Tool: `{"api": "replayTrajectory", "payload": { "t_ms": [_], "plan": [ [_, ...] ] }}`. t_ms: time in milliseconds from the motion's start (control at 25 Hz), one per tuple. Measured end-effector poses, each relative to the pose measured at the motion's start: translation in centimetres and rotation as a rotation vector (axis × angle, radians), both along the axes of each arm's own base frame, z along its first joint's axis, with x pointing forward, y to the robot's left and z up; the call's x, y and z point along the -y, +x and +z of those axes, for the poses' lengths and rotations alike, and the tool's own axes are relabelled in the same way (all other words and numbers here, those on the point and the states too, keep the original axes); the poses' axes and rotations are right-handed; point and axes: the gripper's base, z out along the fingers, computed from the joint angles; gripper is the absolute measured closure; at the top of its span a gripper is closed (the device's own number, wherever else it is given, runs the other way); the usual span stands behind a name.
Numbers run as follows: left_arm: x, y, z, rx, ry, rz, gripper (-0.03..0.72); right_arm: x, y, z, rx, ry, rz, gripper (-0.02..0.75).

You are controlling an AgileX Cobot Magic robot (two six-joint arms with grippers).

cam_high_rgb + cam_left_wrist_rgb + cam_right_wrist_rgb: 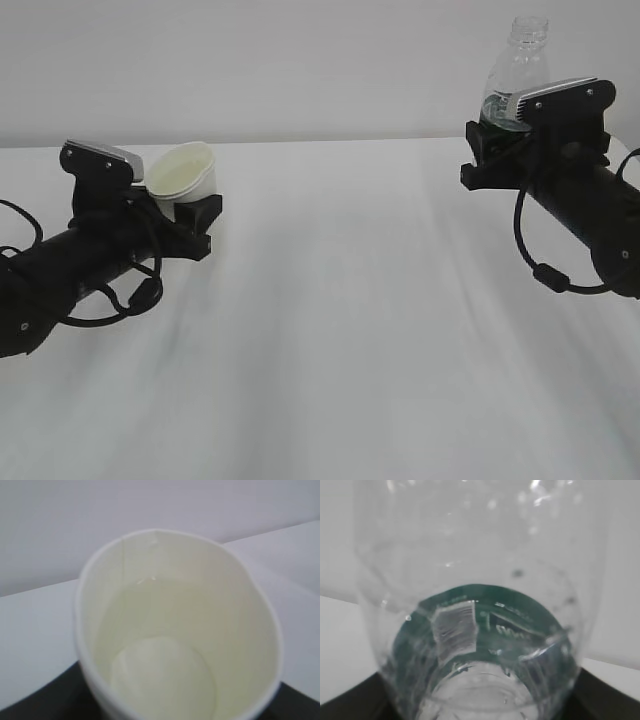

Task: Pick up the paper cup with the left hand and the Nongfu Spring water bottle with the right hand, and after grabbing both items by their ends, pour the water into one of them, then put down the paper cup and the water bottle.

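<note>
Gripping done: left hand (196,215) holds the cup (185,177), right hand (492,150) the bottle (515,75); pouring done, only set-down remains.

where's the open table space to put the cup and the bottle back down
The widest bare stretch of the white table runs between the left tool holding the paper cup and the right tool holding the water bottle, and forward of both. Only the side edges under the arms are crowded.
</note>
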Motion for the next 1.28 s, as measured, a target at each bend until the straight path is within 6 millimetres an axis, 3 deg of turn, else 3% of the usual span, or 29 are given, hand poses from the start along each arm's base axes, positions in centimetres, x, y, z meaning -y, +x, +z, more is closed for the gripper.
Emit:
{"api": "replayTrajectory", "payload": {
  "t_ms": [680, 1280],
  "plan": [
    [-6.1, 1.6, 0.0, 0.011, 0.025, 0.198, 0.254, 0.0, 0.0, -0.1, -0.01, -0.003, -0.004, 0.281],
    [-8.9, 1.9, 0.0, 0.017, 0.045, 0.301, 0.259, 0.1, 0.0, -0.2, -0.024, -0.006, -0.007, 0.281]
  ]
}}
